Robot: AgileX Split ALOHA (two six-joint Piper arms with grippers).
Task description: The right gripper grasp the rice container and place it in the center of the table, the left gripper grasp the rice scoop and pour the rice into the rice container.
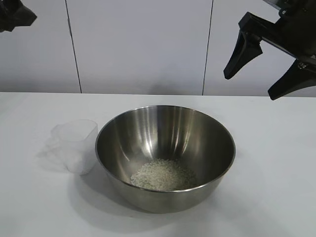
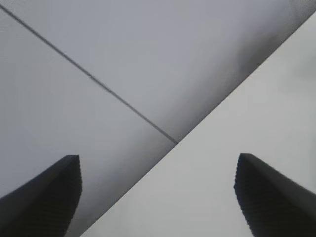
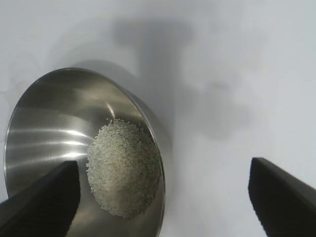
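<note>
Rice (image 1: 164, 175) is being held as a pale heap in the bowl (image 1: 148, 131) at mid-table (image 1: 276, 163), with the scoop (image 1: 75, 144) being left upright just beside it, touched by neither gripper. Right gripper (image 1: 249, 85) is being held raised above the bowl's right side, angled downward, fingers spread and empty. Left gripper (image 2: 158, 197) is being kept high at the upper left, facing the wall, fingers parted on nothing.

A robot test lab: a bare white table (image 1: 276, 163) before plain white wall panels (image 1: 138, 44), 2 black grippers hanging overhead.
</note>
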